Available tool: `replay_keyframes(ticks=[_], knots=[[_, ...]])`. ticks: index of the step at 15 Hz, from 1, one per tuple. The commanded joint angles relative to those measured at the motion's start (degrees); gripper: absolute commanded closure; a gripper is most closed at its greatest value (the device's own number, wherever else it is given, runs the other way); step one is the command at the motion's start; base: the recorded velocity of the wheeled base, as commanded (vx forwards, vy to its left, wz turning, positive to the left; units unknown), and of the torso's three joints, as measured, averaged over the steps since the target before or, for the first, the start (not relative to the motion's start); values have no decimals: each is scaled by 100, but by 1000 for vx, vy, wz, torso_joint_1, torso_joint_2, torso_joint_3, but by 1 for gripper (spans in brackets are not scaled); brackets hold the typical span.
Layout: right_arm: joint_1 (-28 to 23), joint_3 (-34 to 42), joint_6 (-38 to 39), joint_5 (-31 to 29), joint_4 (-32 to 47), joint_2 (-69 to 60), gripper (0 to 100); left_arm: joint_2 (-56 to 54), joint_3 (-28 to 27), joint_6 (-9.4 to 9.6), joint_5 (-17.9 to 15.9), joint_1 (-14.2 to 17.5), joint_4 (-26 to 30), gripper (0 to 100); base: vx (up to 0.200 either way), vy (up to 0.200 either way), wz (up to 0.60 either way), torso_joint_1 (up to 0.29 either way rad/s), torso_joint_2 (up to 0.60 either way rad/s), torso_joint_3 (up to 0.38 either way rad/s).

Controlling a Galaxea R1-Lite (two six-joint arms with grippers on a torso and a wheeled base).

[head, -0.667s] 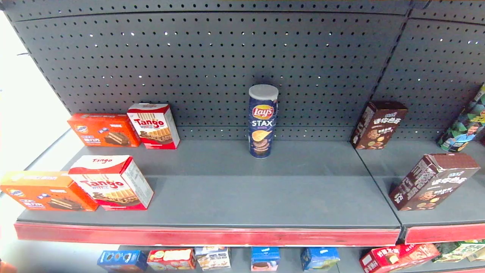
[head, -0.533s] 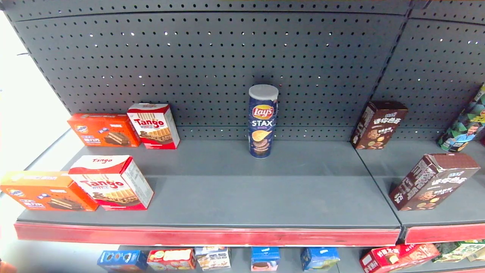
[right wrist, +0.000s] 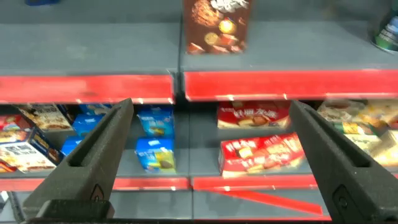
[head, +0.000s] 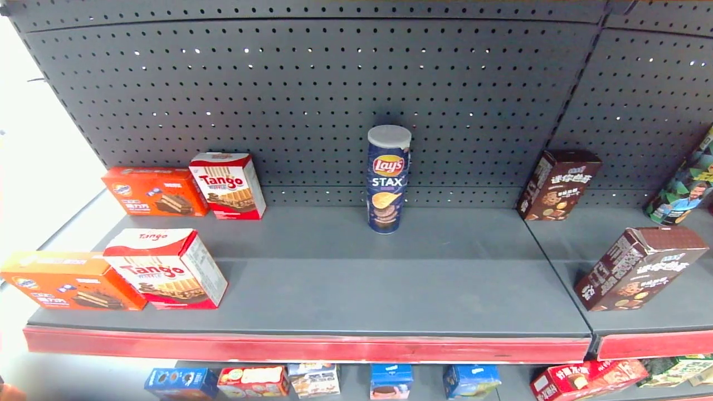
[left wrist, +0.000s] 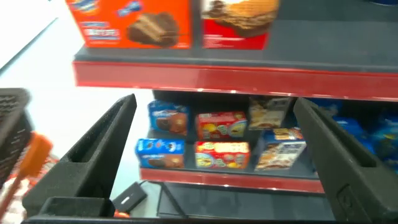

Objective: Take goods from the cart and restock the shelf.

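Now my left gripper and right gripper are spread and empty, the shelf ahead of them, so I reckon a cart pick comes next.

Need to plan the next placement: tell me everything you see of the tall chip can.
The chip can is a tall dark blue tube with a pale grey lid and pictures of crisps on its front. It stands upright at the back of the grey shelf, close to the perforated panel, with nothing touching its sides.
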Motion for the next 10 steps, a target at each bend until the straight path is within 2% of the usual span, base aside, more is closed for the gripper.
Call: replay_keyframes(ticks=[1,10], knots=[[2,0,6,0,1,7,0,7,0,-1,4,2,0,0,0,0,600,-2,-2,-2],[2,0,-2,0,1,7,0,7,0,-1,4,-6,0,0,0,0,600,7,6,1]])
